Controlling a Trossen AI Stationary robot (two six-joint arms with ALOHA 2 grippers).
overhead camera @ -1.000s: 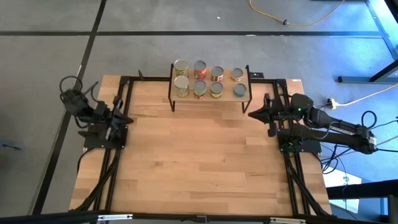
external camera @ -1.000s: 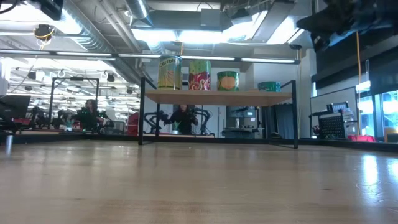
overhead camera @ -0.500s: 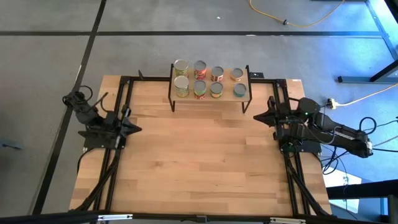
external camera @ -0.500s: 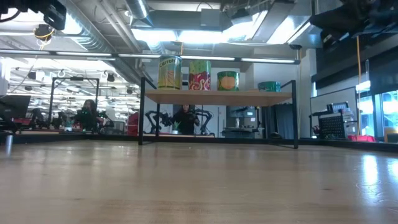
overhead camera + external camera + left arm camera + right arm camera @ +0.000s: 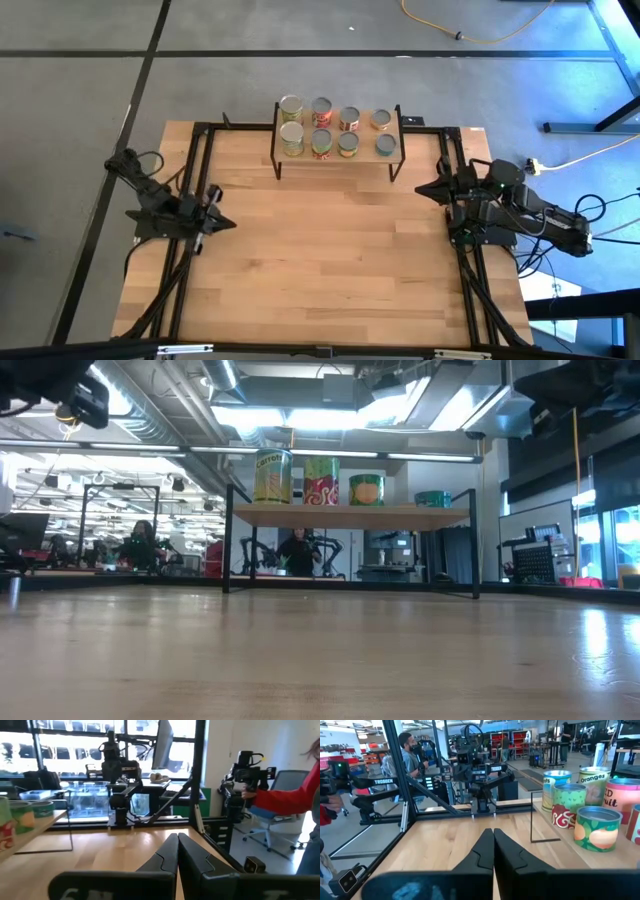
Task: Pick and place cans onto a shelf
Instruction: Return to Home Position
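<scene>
Several cans (image 5: 334, 127) with green, red, yellow and teal labels stand upright in two rows on the shelf's (image 5: 392, 130) light wooden board at the table's far edge; they also show in the low view (image 5: 321, 480) and the right wrist view (image 5: 592, 827). My left gripper (image 5: 228, 224) is shut and empty above the table's left side, its fingers (image 5: 176, 851) pointing toward the right. My right gripper (image 5: 420, 189) is shut and empty above the table's right side, its fingers (image 5: 493, 847) pointing toward the left.
The shelf's black legs (image 5: 277, 160) stand on the table's far part. Black frame rails (image 5: 196, 160) run along both table sides. The bare wooden table top (image 5: 320, 250) lies between the arms. People show in the room behind the table.
My left gripper has gone toward the table's near edge and a little to the right. My right gripper has drawn back toward the table's right edge and slightly toward the near edge. The cans have stayed on the shelf.
</scene>
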